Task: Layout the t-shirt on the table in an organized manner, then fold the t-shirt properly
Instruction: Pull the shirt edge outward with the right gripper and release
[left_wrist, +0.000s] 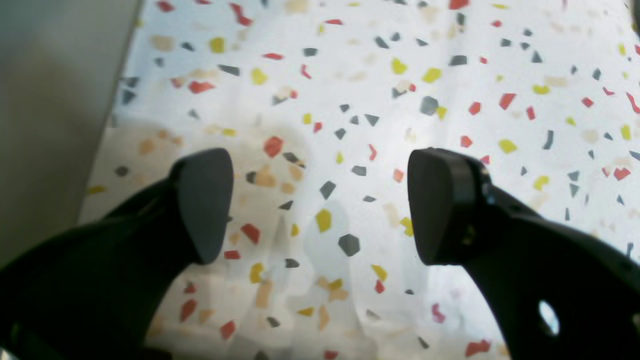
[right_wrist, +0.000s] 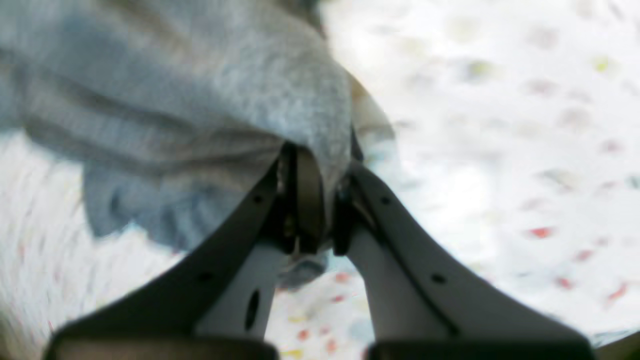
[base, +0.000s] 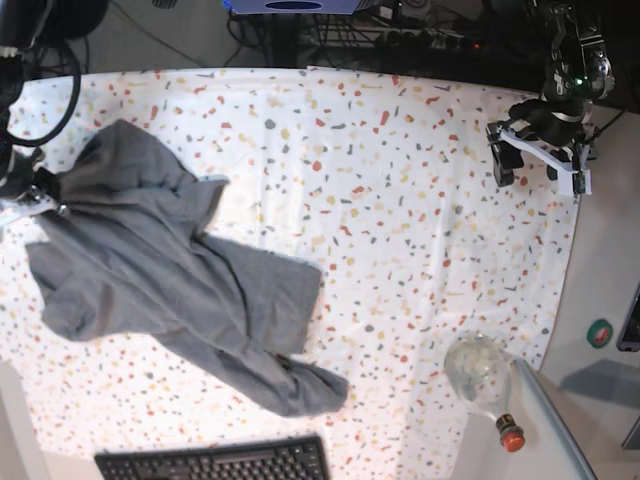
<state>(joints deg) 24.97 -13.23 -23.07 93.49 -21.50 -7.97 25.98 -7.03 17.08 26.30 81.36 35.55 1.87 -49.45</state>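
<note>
Shirt work belongs to the right tool (right_wrist: 320, 200), clamped on the t-shirt (base: 170, 280) crumpled along its bench (base: 400, 200) side; left tool (left_wrist: 320, 205), gaping wide, hovers well apart.

Right wrist view blurred; keyboard (base: 215, 465) cut off by bottom edge; t-shirt (right_wrist: 190, 115) edge hidden between jaws

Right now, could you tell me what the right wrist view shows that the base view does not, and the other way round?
Only the right wrist view shows the right gripper shut on a fold of the t-shirt.

Only the base view shows the whole crumpled garment, the left gripper open over bare table far from it, a keyboard and a bottle.

Both show the grey t-shirt on the speckled table.
</note>
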